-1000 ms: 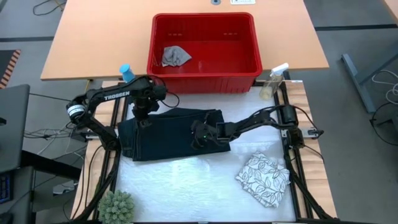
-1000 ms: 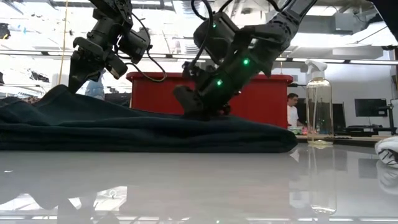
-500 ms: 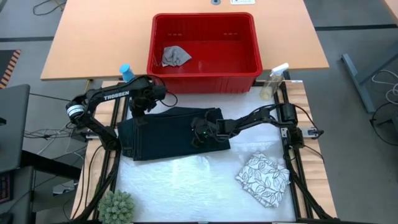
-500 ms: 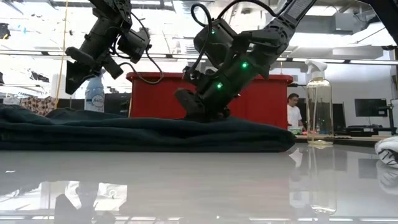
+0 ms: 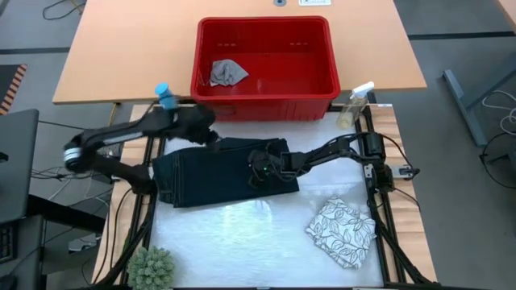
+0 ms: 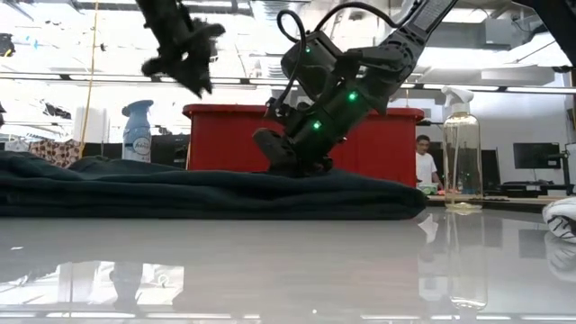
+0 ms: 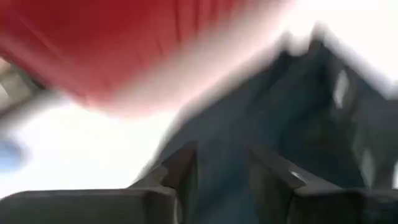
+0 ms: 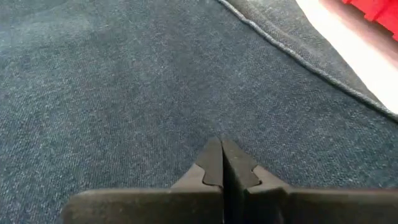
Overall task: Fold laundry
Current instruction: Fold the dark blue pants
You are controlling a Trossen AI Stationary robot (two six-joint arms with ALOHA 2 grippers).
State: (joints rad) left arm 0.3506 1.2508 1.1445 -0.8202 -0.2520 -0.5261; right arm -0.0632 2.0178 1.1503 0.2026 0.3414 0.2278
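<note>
The folded jeans (image 5: 222,171) lie flat on the white counter (image 5: 250,234), just near of the red basket (image 5: 266,97). The risk I see: my right fingers (image 5: 256,171) press down on the denim with tips together, so if I drag sideways the top layer could slide and undo the fold. My left fingers (image 5: 211,138) hang in the air above the far left edge of the jeans, partly apart, holding nothing; coming down carelessly, they could snag a single layer and pull the stack crooked. My right ones are fully together, gripping no cloth, only resting on the fabric. The leaf-print cloth (image 5: 343,232) lies folded at the near right, well apart. The small grey cloth (image 5: 226,72) sits in the basket.
</note>
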